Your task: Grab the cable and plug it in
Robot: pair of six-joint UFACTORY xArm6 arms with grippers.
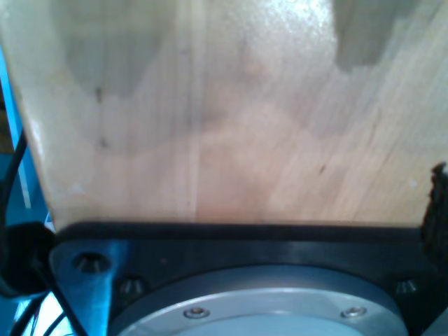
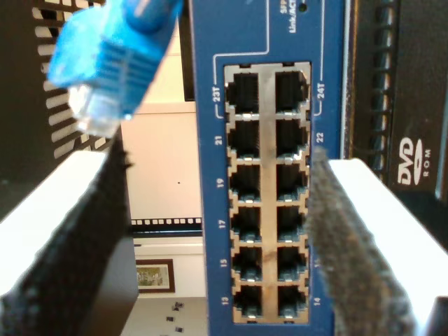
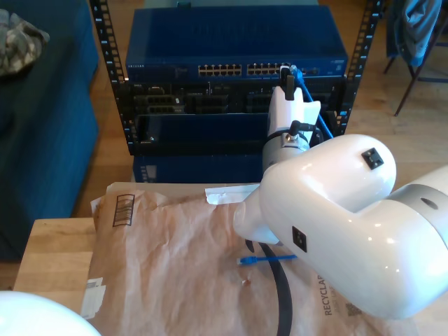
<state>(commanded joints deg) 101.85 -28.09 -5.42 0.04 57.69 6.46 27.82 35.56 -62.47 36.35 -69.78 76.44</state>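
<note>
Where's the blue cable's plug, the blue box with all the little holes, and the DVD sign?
cable plug (image 2: 94, 112): second wrist view, clear tip.
blue switch (image 2: 269, 189): second wrist view, strip between ports.
DVD logo (image 2: 414, 162): second wrist view, white lettering.

My second wrist camera sits close to the switch (image 2: 269, 175), facing its ports; the exterior camera looks down at the same switch (image 3: 234, 52); my first faces wood (image 1: 224, 112).

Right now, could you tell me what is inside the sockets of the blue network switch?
The sockets on the network switch look dark and empty; their depths can't be seen. The cable plug hangs unplugged beside them.
</note>
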